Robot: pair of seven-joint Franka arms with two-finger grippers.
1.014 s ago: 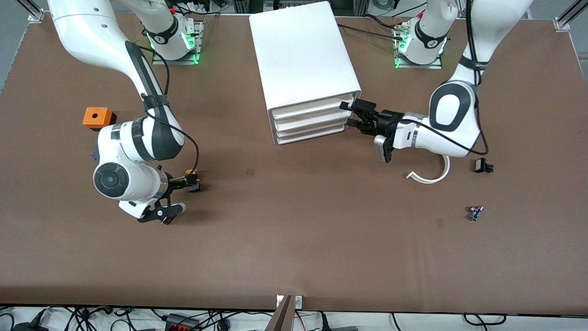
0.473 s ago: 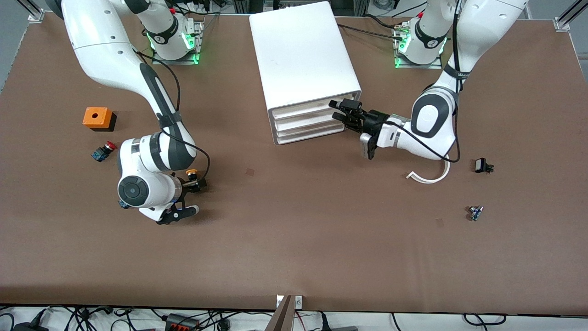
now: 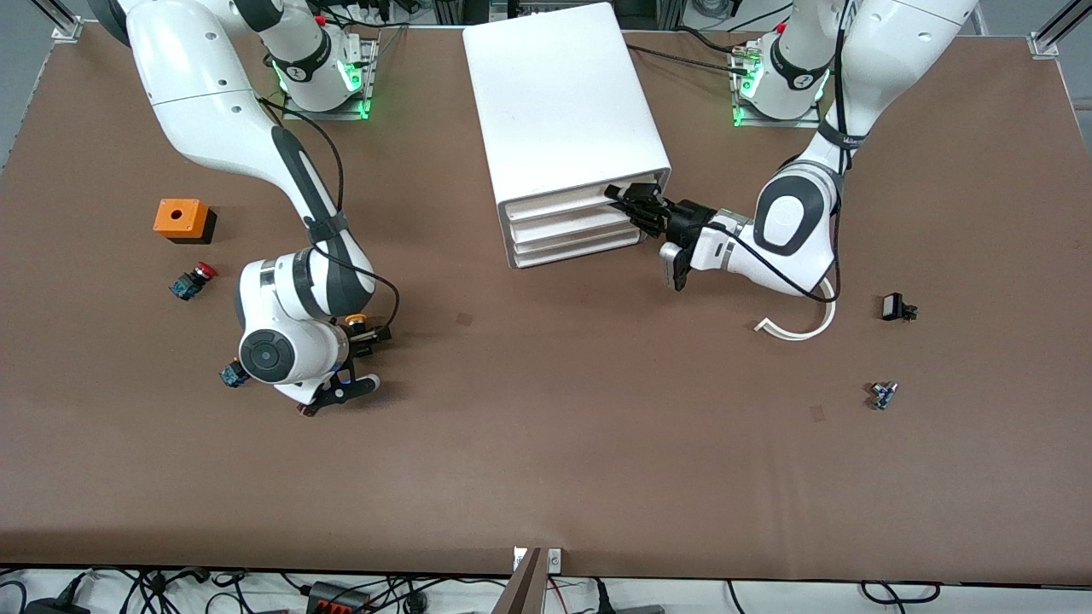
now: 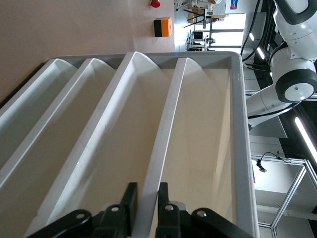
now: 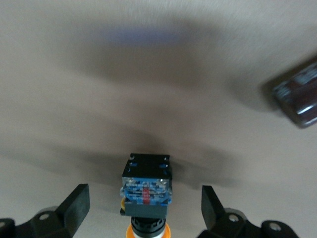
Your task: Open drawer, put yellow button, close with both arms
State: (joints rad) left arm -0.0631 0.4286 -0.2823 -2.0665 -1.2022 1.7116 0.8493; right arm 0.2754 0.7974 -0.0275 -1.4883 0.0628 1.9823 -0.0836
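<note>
My left gripper (image 3: 630,201), right of centre, has just pinched the drawer (image 3: 570,205) lip; my open right gripper (image 3: 363,358), lower left, straddles the button (image 3: 357,322).

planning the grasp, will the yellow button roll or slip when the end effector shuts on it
The yellow button probably slides little: its black-and-blue body looks boxy and flat-sided between the right end effector's open fingers. Its round cap could let it roll or tip if nudged. It likely lifts easily, being small.

High front overview, two close wrist views
</note>
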